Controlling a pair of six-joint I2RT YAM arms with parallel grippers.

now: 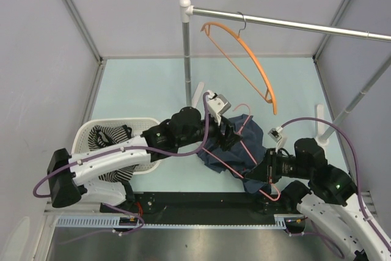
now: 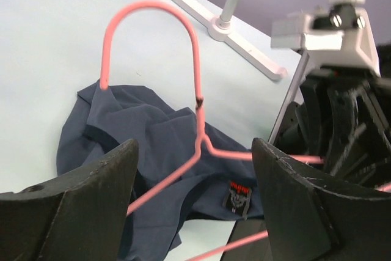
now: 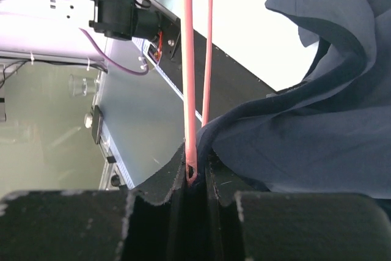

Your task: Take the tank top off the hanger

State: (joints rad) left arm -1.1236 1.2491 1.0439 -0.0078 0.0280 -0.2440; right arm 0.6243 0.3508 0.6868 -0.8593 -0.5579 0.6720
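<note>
Basket (image 1: 139, 120) holds striped garment (image 1: 109, 136); left end effector (image 2: 194, 163) gapes, right end effector (image 3: 195, 172) pinches pink hanger (image 3: 187, 59).

Smooth orange plastic hanger (image 1: 272, 103), matt navy cloth T-shirt (image 2: 153, 145)

Pale grey-lilac panels close in the scene: one at the left (image 1: 36, 59), one across the top (image 1: 134, 10), one at the right (image 1: 366, 71), joined by slim metal struts. The worktop (image 1: 146, 84) is a light mint-blue sheet under even, soft light. A silver rail (image 1: 293, 24) crosses the upper right from a white upright post (image 1: 187, 53) at centre. A black strip (image 1: 201, 203) and a brushed-metal ledge (image 1: 183, 242) run along the bottom.
</note>
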